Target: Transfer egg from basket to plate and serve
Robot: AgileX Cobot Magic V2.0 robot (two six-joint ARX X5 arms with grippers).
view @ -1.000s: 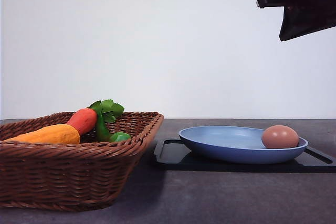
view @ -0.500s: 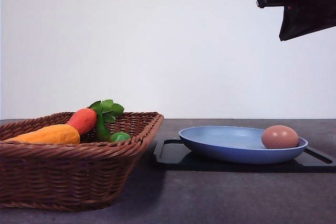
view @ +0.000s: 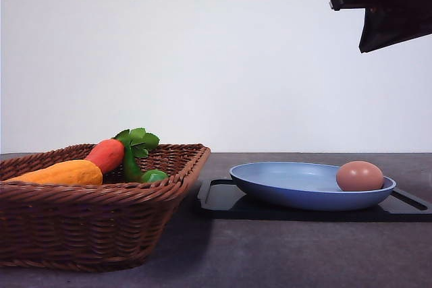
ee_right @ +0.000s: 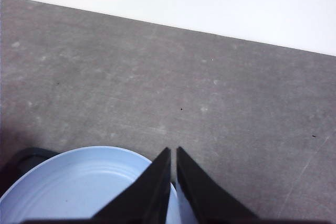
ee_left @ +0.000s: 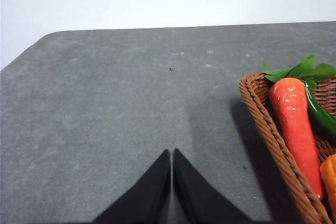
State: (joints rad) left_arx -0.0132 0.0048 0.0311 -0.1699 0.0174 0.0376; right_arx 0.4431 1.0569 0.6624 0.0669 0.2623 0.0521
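Left gripper (ee_left: 171,153): fingers pressed together to a thin seam, nothing between them, hanging over bare grey table (ee_left: 105,108) with the basket (ee_left: 268,129) rim off at its 3 o'clock. Right gripper (ee_right: 172,153): likewise closed tip to tip, empty, raised above the plate (ee_right: 79,182); in the front view its dark body (view: 395,8) sits high at 1 o'clock. Front view, left to right: basket (view: 88,224) holding a long orange vegetable (view: 64,173), a red carrot (view: 106,154) with green leaves and a small green ball (view: 154,176); then the black tray (view: 223,200) carrying the light-blue plate (view: 290,183). Egg (view: 360,176): smooth, pinkish-brown, intact, lying on its side inside the plate against the rim at 3 o'clock.
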